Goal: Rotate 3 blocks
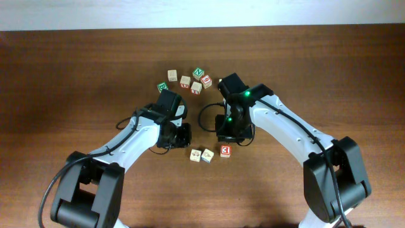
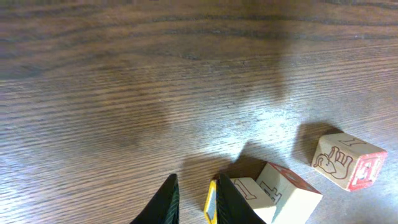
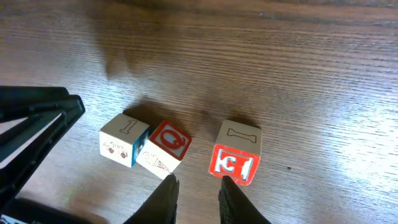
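My right end effector [image 3: 198, 190] hung slightly spread and empty just beside the red-faced pale wooden cube [image 3: 236, 154], red-Q wooden cube [image 3: 165, 147] and blue-sided wooden cube [image 3: 124, 140] sat touching, near it on the brown table [image 3: 298, 56], my left end effector [image 2: 196, 193] narrowly parted, empty, farther along that row.

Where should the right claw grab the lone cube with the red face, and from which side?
Take the lone cube by its two opposite upright side faces, coming straight down from above with the right gripper. It sits flat on the table with bare wood on both sides, apart from the neighbouring pair, so the jaws probably fit.
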Controlling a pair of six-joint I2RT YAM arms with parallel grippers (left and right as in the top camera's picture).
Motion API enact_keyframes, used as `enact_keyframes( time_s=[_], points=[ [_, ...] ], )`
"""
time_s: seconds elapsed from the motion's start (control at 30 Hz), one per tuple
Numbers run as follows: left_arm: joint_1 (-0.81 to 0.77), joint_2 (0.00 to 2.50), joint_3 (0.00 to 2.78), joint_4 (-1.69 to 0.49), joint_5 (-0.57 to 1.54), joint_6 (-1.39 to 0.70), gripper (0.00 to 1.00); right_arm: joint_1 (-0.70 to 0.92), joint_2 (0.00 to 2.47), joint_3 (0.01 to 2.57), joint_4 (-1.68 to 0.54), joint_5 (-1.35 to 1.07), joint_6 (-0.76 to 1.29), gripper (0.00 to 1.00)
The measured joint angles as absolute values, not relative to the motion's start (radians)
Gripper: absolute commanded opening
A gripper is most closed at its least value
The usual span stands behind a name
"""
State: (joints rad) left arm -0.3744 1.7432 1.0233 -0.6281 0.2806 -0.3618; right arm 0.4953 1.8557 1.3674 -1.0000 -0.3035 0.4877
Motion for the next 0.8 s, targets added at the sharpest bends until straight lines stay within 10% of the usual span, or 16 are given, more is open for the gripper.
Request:
enact_keyframes(
  time_s=[0.8],
  points=[
    [-0.375,1.600,1.091,-0.691,0.010,-0.443,0.14,0.695,1.631,1.200,-0.825,-0.121,0.768,0.21]
  ],
)
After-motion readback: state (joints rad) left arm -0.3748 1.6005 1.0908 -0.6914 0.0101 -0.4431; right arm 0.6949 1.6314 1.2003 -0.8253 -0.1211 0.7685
